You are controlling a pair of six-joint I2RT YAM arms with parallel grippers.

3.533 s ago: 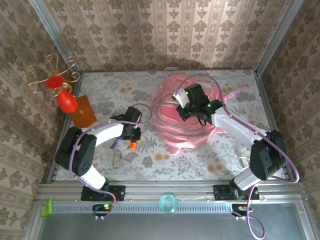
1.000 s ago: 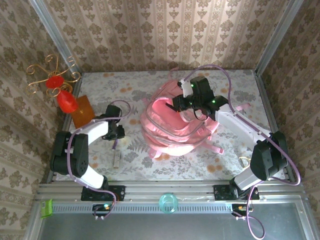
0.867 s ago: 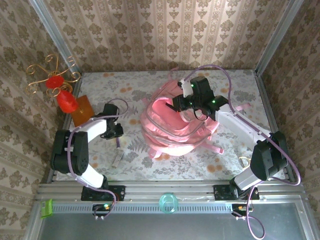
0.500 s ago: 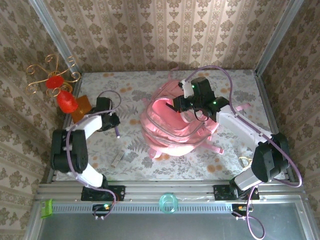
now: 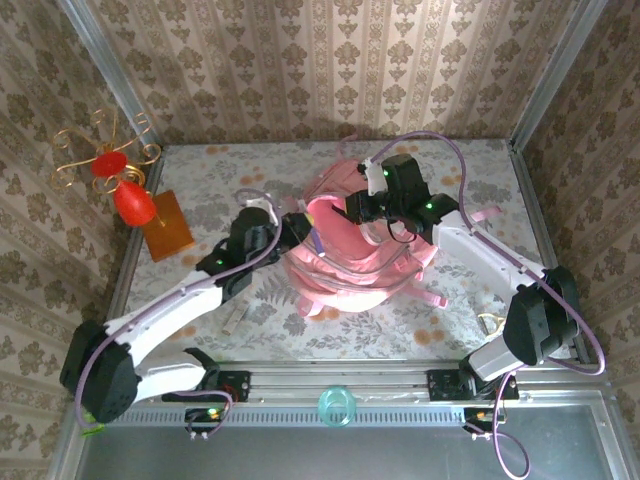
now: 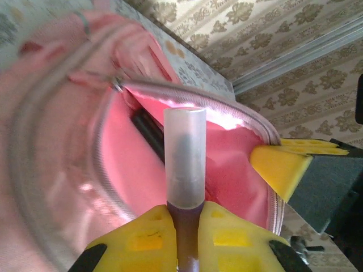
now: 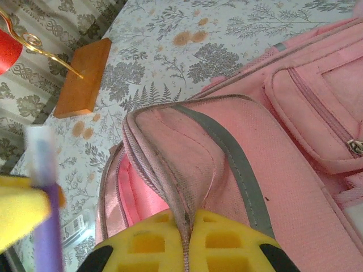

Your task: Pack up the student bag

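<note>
Top external view: over the last second the left gripper (image 5: 300, 228) has swung from the table's 9 o'clock edge to the 9 o'clock rim of the student bag (image 5: 350, 270), carrying a purple pen (image 5: 316, 238). The bag lies just past table centre, toward 1 o'clock, with its mouth facing 9 o'clock. The right gripper (image 5: 355, 212) has stayed at the bag's 12 o'clock rim. Judgement: transport looks complete; insertion and release remain. The table (image 5: 210, 170) has a floral-print cover. A wooden block (image 5: 168, 228) with a red wire ornament (image 5: 120, 190) stands at 10 o'clock. A small pale stick (image 5: 233, 318) lies at 8 o'clock. Patterned wallpaper encloses three sides.

Left wrist view: the left gripper (image 6: 182, 226) pinches the pen (image 6: 184, 153), whose translucent cap points into the unzipped pink interior. A dark item (image 6: 148, 131) already lies inside.

Right wrist view: the right gripper (image 7: 190, 238) is pressed together on the bag's (image 7: 238, 164) zip edge, holding the mouth lifted. The pen (image 7: 46, 192) shows at 8 o'clock and the block (image 7: 85, 76) at 10 o'clock.
</note>
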